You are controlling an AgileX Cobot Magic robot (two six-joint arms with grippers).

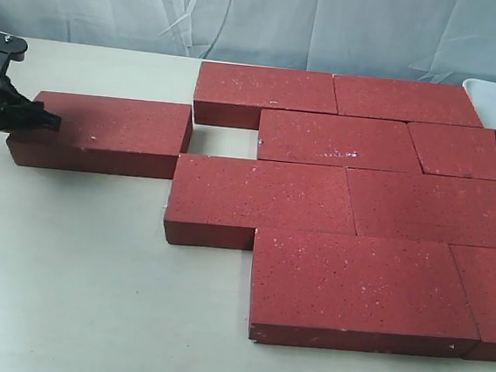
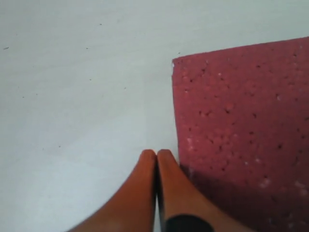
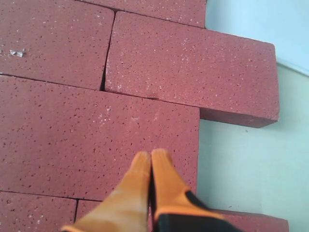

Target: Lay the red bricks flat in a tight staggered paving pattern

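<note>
While the laid red bricks (image 1: 365, 290) sit tight up front, the left gripper (image 2: 157, 153), tips pressed together at the outer end of the loose brick (image 1: 104, 128) left of its gap, could push off-centre and jam it crooked against the back row (image 1: 266, 89); the right gripper (image 3: 151, 155) hovers over the paving, likewise closed and empty.

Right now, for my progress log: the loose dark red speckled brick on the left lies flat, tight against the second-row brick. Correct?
No. The exterior view shows the loose dark red speckled brick lying flat, but bare table separates it from the second-row brick.
</note>
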